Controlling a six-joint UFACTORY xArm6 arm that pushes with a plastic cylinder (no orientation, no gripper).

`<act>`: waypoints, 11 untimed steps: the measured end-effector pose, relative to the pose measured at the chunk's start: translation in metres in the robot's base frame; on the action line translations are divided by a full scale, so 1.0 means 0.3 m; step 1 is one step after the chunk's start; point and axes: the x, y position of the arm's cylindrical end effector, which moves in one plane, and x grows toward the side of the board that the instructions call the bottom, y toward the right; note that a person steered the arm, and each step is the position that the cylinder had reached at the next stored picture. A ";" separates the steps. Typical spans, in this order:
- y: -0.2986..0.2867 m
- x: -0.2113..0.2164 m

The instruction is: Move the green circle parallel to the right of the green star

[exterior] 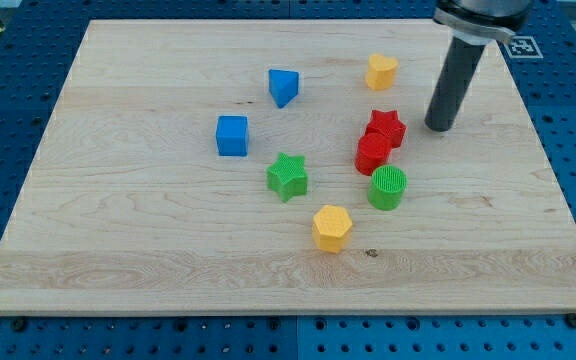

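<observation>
— Wooden board [118, 250] was examined from the view's left. What stood there first?

— A blue cube [232, 136], left of centre, with a blue wedge-shaped block [284, 87] above and to its right, apart from it. Next came the green star [287, 177], near mid-board, touching nothing.

— And beyond the star?

— A yellow hexagonal block [332, 228] lay lower, toward the view's bottom. Further right, a red cylinder-like block [372, 154] touched a red star [386, 128] above it. The green circle [387, 188] sat just under the red cylinder-like block, very close or touching; I could not tell which. It stood right of the green star and slightly lower, with open board between the two. A second yellow block [381, 72], shape unclear, sat near the view's top.

— The tool?

— No fingers were fitted: only a straight dark rod, holding nothing. My tip [439, 128] rested on the board right of the red star, near it but apart, and above and to the right of the green circle. The red pair stood between my tip and the green star.
</observation>
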 end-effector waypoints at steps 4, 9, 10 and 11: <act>0.010 0.120; -0.126 0.374; -0.233 0.374; -0.342 0.409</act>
